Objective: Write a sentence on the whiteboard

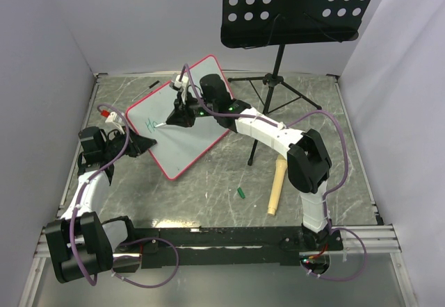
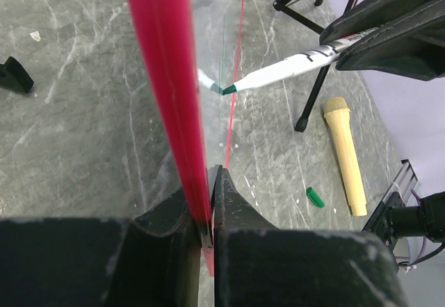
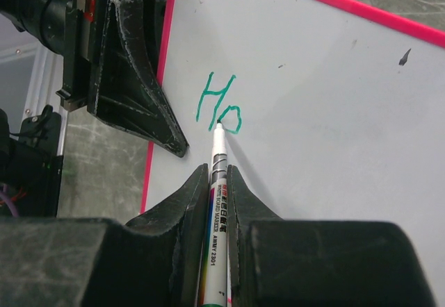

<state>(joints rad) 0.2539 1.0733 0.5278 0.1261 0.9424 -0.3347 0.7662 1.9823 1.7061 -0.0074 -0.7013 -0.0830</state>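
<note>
A grey marbled table [image 1: 208,203] sits inside pale lilac-white walls [image 1: 139,22], with a black perforated music stand [image 1: 299,8] on tripod legs at the back right. A small green marker cap [image 1: 240,193] and a beige stick-shaped object [image 1: 277,187] with a textured head lie on the table in front of the right arm, apart from each other. The left gripper [image 1: 142,144] is clamped on the pink-red frame of the whiteboard [image 1: 188,147], its two black fingers [image 2: 226,199] pinching the edge from both faces; the board is held tilted up off the table, its marked face turned toward the right arm. The right gripper [image 3: 219,189] is closed around a white marker [image 3: 215,213] with a printed barrel, which runs forward between the fingers and sticks out past them. The marker's tip touches the board face right at the last stroke of the sentence [image 3: 221,105], which reads only "Ho" in teal-green. That writing sits near the board's left edge, just beside the spot where the left gripper bites the frame, while the right gripper hovers over the board close to the letters.
</note>
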